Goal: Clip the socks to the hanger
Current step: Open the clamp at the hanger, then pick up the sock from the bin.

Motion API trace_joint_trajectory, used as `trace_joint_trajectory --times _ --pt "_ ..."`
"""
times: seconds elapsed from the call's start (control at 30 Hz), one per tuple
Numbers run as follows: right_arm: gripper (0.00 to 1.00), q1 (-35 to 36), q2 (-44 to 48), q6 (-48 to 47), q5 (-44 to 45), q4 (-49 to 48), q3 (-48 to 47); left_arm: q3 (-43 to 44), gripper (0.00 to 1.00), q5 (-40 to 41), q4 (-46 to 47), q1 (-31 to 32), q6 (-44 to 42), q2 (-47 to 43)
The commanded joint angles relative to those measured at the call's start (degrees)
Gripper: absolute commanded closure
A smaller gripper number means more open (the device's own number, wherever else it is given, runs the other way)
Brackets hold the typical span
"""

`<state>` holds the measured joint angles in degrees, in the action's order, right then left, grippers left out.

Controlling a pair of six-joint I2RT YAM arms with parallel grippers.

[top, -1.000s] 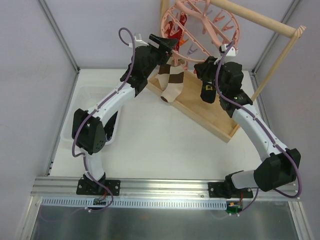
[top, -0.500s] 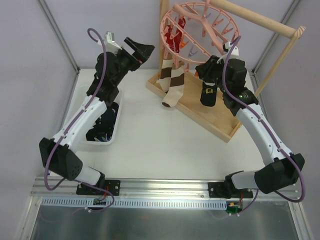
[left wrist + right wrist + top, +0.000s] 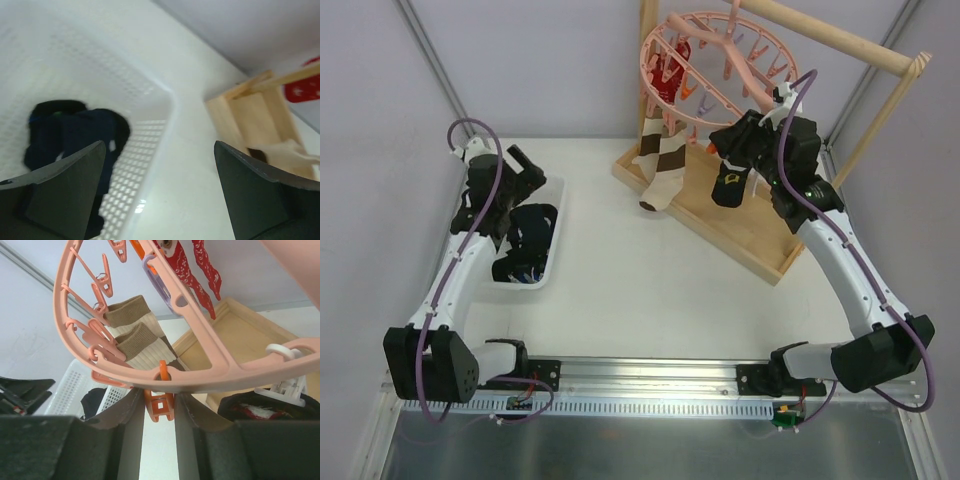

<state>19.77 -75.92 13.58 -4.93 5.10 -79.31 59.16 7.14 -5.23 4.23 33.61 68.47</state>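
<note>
The pink ring hanger (image 3: pixel 720 60) hangs from the wooden rod. My right gripper (image 3: pixel 728 140) is at its near rim, and in the right wrist view (image 3: pixel 159 420) it is shut on an orange clip (image 3: pixel 160 407) under the rim (image 3: pixel 240 365). A black sock with a yellow mark (image 3: pixel 728 185) hangs just below that gripper; its dark top (image 3: pixel 265 407) shows under a white clip. More dark socks (image 3: pixel 525 240) lie in the white basket (image 3: pixel 552 250). My left gripper (image 3: pixel 525 168) is open and empty above that basket (image 3: pixel 165 130) and its socks (image 3: pixel 75 135).
A brown-and-white striped sock (image 3: pixel 660 165) and red socks (image 3: pixel 665 70) hang from the hanger's left side. The pale wooden tray (image 3: pixel 740 235) lies under the hanger, with the rod (image 3: pixel 840 40) above. Grey walls close in the table on both sides.
My left arm has swung away from the hanger, left and down to above the basket. The hanger has shifted a little. My right gripper has stayed at the rim.
</note>
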Motion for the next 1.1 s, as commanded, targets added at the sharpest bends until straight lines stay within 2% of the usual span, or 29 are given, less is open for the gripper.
trace_joint_trajectory --times 0.0,0.3,0.53,0.67,0.8,1.07 --pt "0.99 -0.52 1.04 2.94 -1.75 1.93 -2.61 -1.5 0.09 3.23 -1.8 -5.18 -1.7 -0.89" --pt "0.99 -0.52 0.25 2.15 -2.01 1.49 -1.99 0.69 0.18 -2.48 -1.62 -15.47 -0.99 8.24" --pt "0.99 -0.52 -1.42 1.62 -3.33 1.14 -2.78 3.95 0.22 -0.72 -0.92 -16.09 -5.47 17.57" --pt "0.99 -0.61 -2.57 1.1 -4.3 2.19 -4.45 5.18 0.25 -4.31 0.13 -16.45 -6.8 21.35" --pt "0.99 -0.87 -2.65 0.92 -3.33 2.1 -4.36 1.59 0.24 -10.2 2.24 -16.45 -6.1 19.43" --pt "0.99 -0.96 -2.83 0.57 -3.33 2.45 -5.07 -6.68 0.2 -13.99 5.06 -15.83 -1.44 13.97"
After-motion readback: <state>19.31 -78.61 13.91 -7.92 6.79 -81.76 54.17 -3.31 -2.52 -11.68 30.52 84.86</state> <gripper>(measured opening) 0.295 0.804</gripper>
